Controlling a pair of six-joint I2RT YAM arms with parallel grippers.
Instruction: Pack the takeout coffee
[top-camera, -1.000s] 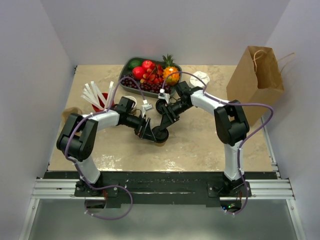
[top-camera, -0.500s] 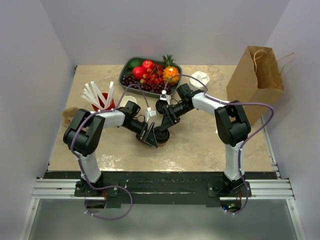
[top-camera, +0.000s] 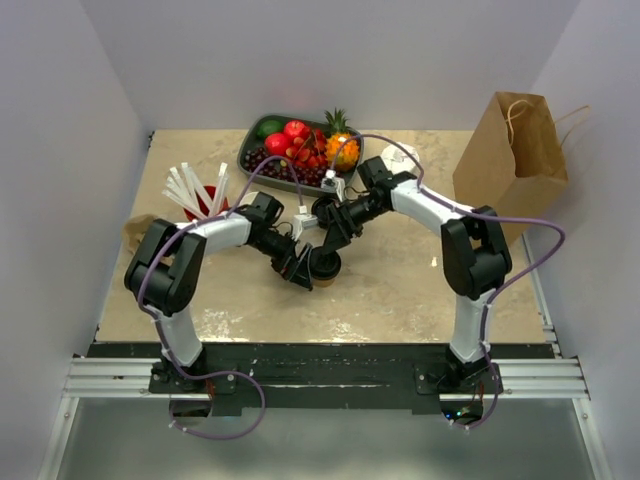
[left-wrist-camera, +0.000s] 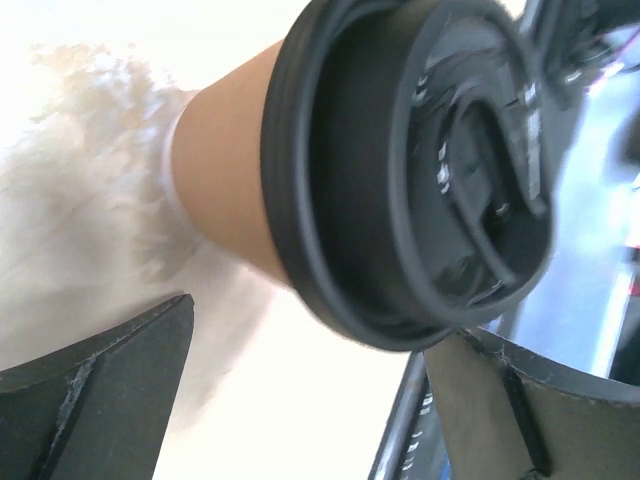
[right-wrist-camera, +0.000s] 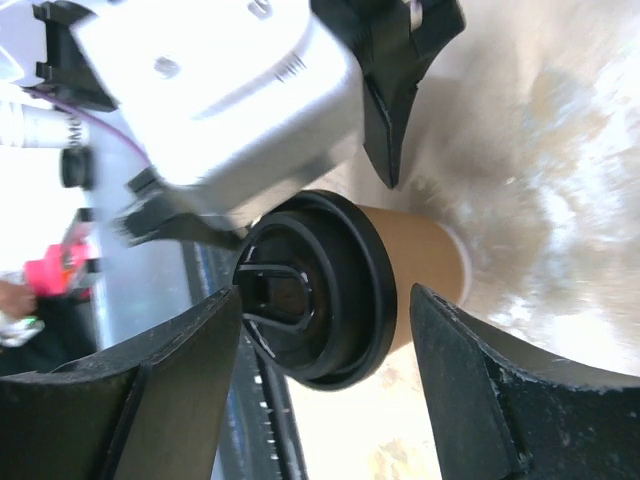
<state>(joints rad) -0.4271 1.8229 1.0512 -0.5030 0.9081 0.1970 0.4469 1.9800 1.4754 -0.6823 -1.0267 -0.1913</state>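
Observation:
The takeout coffee (top-camera: 326, 266), a brown kraft cup with a black lid, stands on the table's middle. It fills the left wrist view (left-wrist-camera: 235, 180) and shows in the right wrist view (right-wrist-camera: 425, 255). My left gripper (top-camera: 303, 268) is open at the cup's left; in its wrist view (left-wrist-camera: 318, 325) the cup is just beyond the fingers and the right finger (left-wrist-camera: 500, 400) is near the lid rim. My right gripper (top-camera: 331, 244) is open just behind the cup; in its wrist view (right-wrist-camera: 325, 295) the lid lies between the spread fingers, apart from both.
A brown paper bag (top-camera: 510, 150) stands open at the back right. A fruit tray (top-camera: 248, 142) is at the back centre. A red cup with white straws (top-camera: 205, 200) and a lidless brown cup (top-camera: 140, 230) are at the left.
Both arms have shifted a little around the cup, the left gripper moving down. The cup has stayed at about the same spot.

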